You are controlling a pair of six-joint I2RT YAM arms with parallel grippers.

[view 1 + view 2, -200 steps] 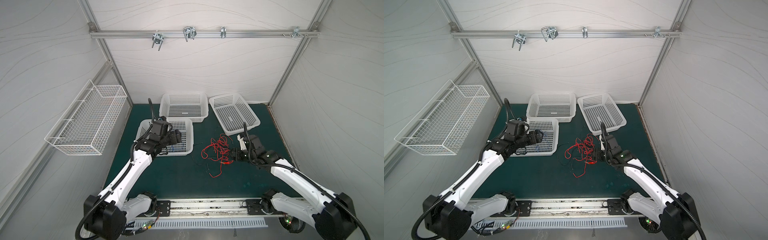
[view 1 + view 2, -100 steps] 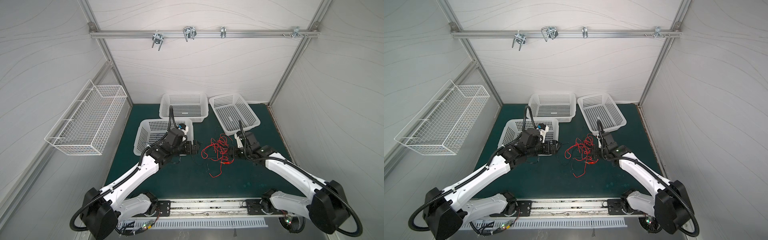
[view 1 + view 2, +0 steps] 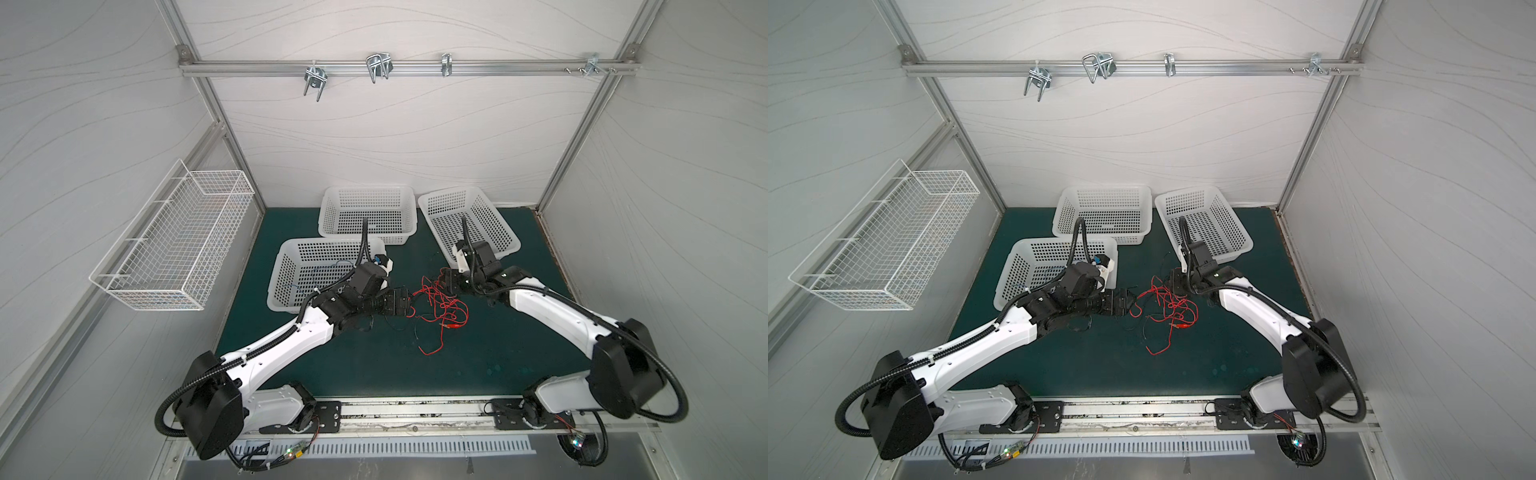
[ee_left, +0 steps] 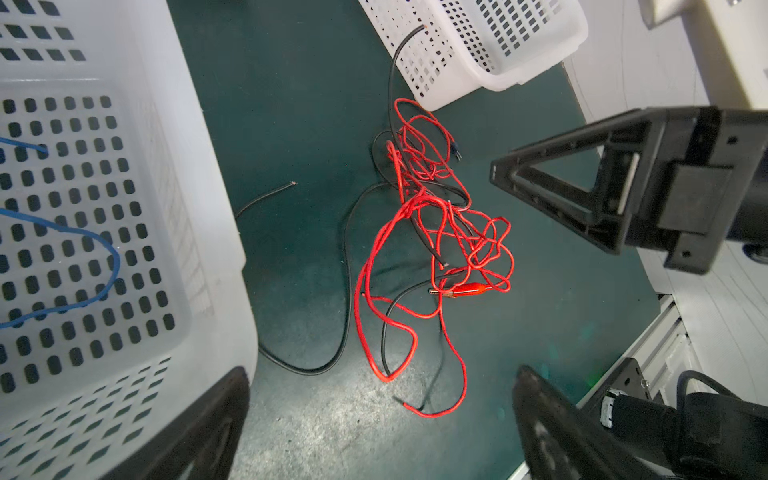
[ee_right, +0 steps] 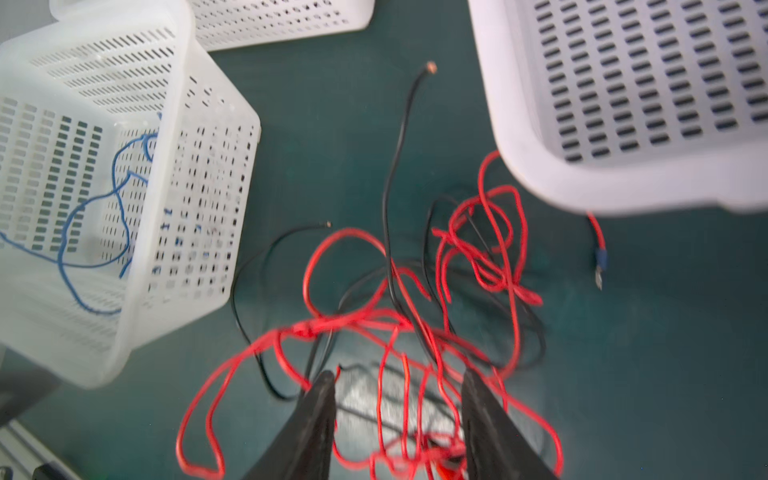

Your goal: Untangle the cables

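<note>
on the green mat, left hand gapes empty, right hand half-open astride the cables.

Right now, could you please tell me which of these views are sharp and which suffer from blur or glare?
Right wrist view: motion-blurred, the red cables smear, and glare whitens the green mat between the fingers of the right gripper. Left wrist view: sharp; the red alligator clip reads crisply. Both top views: evenly lit, the red cables small but unblurred.
</note>
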